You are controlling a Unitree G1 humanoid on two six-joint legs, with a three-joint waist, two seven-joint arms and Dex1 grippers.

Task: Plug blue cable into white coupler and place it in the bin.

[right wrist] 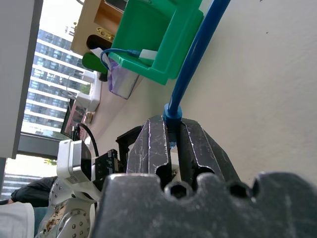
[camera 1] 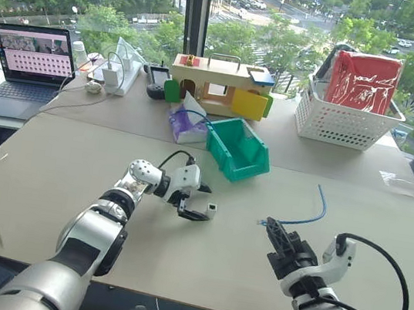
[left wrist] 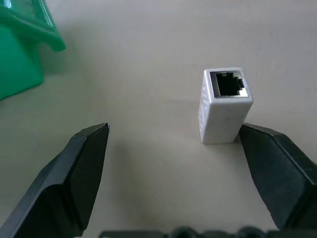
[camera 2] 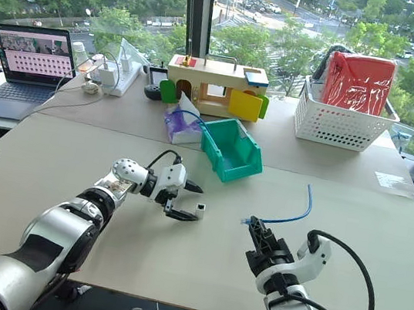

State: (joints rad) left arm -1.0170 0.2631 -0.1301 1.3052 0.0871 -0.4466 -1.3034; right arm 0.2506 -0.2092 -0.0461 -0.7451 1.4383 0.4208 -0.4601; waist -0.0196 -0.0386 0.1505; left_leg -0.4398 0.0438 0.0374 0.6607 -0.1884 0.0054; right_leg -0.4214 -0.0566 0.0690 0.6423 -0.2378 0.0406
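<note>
Nothing mated yet: left claw point(camera 1: 201, 203) spread around upright white coupler point(camera 1: 212, 210) on desk point(camera 1: 55, 179), right claw point(camera 1: 273, 233) clamped on blue cable point(camera 1: 308, 215), bin point(camera 1: 237, 149) without either.

Bright daylight from rear windows point(camera 1: 288, 27), soft shadows on table point(camera 1: 196, 278), close wrist views slightly blurred

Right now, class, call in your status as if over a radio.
Left claw open around the white coupler, standing on the table. Right claw shut on the blue cable. Bin beyond, path clear.
</note>
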